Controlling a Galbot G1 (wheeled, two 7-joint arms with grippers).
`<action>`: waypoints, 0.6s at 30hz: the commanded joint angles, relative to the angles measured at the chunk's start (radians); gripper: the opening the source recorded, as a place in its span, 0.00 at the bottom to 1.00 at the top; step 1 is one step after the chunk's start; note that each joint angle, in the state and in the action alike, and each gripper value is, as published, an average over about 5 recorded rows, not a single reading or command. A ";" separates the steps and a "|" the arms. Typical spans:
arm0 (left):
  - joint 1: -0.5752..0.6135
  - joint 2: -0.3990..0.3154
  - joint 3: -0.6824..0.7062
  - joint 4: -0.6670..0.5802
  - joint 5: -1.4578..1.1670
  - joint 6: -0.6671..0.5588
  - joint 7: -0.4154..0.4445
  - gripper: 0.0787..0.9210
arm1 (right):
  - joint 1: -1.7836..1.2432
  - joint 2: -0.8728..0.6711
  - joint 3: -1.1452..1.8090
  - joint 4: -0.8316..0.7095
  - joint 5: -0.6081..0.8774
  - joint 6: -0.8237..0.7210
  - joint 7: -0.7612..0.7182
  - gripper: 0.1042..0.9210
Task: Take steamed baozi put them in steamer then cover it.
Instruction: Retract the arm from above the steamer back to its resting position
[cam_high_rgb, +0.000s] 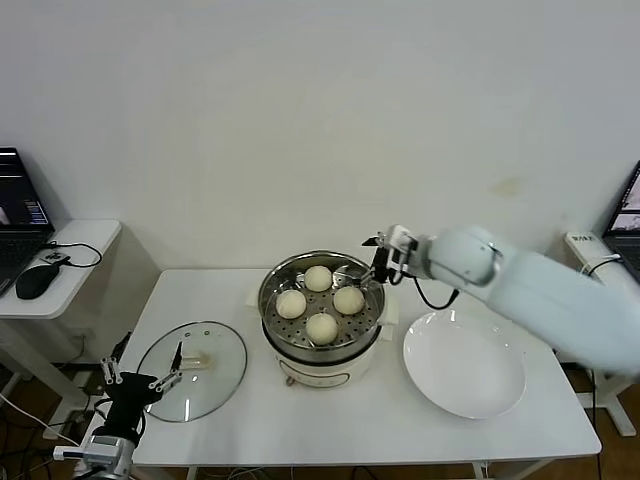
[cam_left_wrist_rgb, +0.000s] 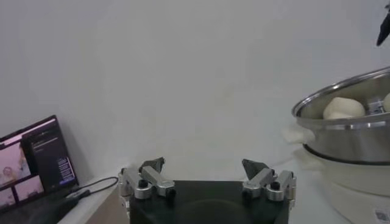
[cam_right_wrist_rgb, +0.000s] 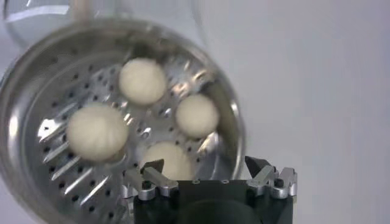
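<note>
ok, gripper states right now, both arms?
Left gripper: open, empty, beside the lid.
Right gripper: open, empty, at the steamer rim.

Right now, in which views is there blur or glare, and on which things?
Head view: evenly lit; soft reflections on the cover lying flat on the table.
Right wrist view: motion blur smears the steamer rim; bright glints on its perforated floor around the baozi.
Left wrist view: the steamer wall shows a soft sheen; the laptop screen glows.

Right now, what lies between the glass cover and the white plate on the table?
In the head view, the steamer with four baozi stands between the cover and the plate.
</note>
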 joint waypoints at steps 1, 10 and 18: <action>-0.002 -0.004 0.025 0.000 0.001 0.002 -0.013 0.88 | -0.808 -0.074 0.815 0.184 -0.068 0.321 0.292 0.88; -0.013 -0.004 0.060 0.034 0.100 0.039 -0.071 0.88 | -1.294 0.266 1.393 0.179 -0.260 0.559 0.078 0.88; -0.031 -0.028 0.060 0.109 0.622 -0.005 -0.144 0.88 | -1.460 0.494 1.647 0.204 -0.243 0.592 -0.071 0.88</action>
